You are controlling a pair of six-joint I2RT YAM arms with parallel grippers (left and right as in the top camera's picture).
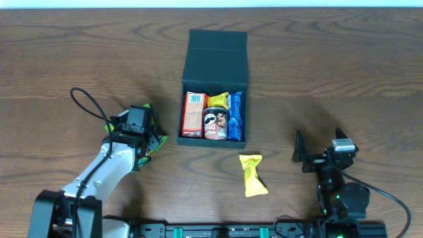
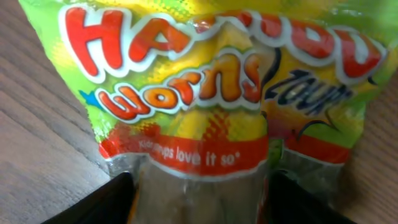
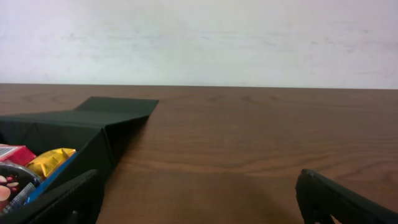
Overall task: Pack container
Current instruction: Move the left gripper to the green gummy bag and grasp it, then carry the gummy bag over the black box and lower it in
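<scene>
The wooden surface (image 1: 344,59) is carrying everything, and the container (image 1: 217,73) is sitting at its middle, towards the far edge, with its flap lid lying open and flat behind it. By my judgement the packing is running past the halfway mark: four snacks are already sitting inside, two are waiting outside, and the lid is not yet closed.

The left gripper (image 2: 199,202) is hovering low over the green Haribo worms bag (image 2: 205,87), which is lying left of the container and apart from it. The fingers (image 2: 118,202) are straddling the bag's clear bottom edge; whether they are already pinching it I cannot tell. The right gripper (image 3: 199,205) is waiting near the front right of the surface, jaws spread wide with nothing between them, and looking towards the far edge.

Inside, a Pringles can (image 1: 215,123) is lying between a red packet (image 1: 193,114) and a blue packet (image 1: 236,118), with a gold packet (image 1: 218,99) tucked behind it. A small yellow packet (image 1: 252,174) is lying in front of the container, nearer the right arm, and is waiting for packing too.
</scene>
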